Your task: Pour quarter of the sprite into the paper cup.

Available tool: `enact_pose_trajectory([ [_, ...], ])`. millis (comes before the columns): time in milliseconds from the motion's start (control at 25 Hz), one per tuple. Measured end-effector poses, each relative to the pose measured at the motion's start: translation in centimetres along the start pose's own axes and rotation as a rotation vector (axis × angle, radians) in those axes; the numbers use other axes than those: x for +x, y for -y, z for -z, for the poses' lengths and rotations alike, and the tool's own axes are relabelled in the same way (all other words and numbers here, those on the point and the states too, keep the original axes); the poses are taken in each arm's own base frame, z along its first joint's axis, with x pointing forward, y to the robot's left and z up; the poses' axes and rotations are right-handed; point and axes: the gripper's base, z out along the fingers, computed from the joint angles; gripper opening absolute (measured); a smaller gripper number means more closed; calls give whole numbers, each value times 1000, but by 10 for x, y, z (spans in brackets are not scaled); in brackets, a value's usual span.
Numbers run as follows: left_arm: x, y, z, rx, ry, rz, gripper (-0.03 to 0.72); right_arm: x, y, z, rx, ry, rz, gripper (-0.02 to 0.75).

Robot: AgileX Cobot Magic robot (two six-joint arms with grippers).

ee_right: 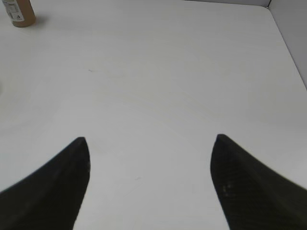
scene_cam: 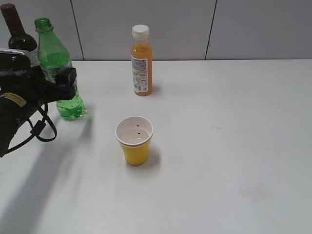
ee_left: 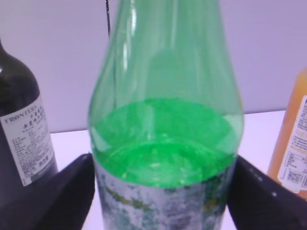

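The dark wine bottle (ee_left: 21, 139), just left of the sprite (ee_left: 165, 143), reads "FRONTERA" on its white label. Print on the other labels is too small to read.

The left arm reaches in from the 9 o'clock edge of the exterior view, wrist level, cable looping beneath. The left gripper (scene_cam: 62, 83) has its black fingers (ee_left: 72, 191) wide open on both sides of the sprite (ee_left: 163, 143). The right gripper (ee_right: 150, 148) hangs over bare table, fingers (ee_right: 240, 177) spread wide, holding nothing.
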Motion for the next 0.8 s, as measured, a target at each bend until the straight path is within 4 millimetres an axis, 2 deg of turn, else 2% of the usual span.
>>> enact_pose_trajectory([
  [440, -11, -8, 44, 0, -15, -3, 641, 0, 0, 0, 0, 0, 0, 592],
  [800, -38, -14, 75, 8, -144, -94, 624, 0, 0, 0, 0, 0, 0, 592],
])
